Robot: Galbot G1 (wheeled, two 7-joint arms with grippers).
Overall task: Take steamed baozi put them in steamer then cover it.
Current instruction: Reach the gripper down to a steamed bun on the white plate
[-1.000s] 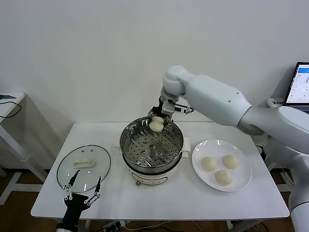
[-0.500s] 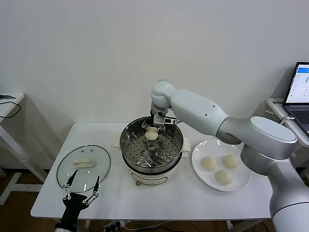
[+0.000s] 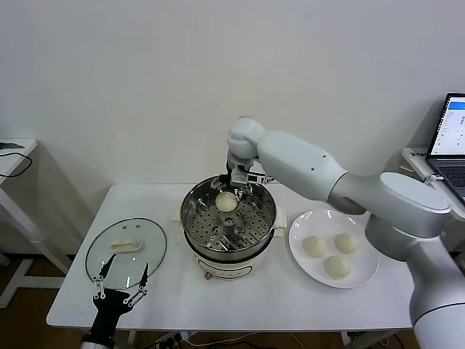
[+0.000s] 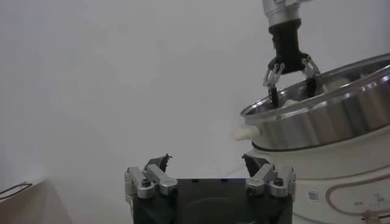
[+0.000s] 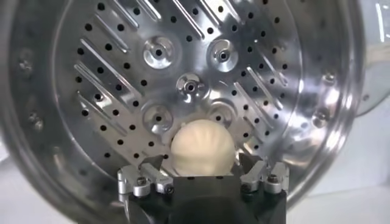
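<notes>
The right gripper is inside the steamer, its fingers spread apart. One baozi sits on the holey tray between them. Right of the steamer, three more wait on a plate. Left lies the cover, with the wide-open left gripper over it.

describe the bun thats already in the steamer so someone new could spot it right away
Find the shiny steel steamer at the middle of the white table. On its perforated tray, toward the far side, lies one cream-white bun, between the open fingers of the right gripper. It is the only bun in the pot; the other three lie on the white plate.
</notes>
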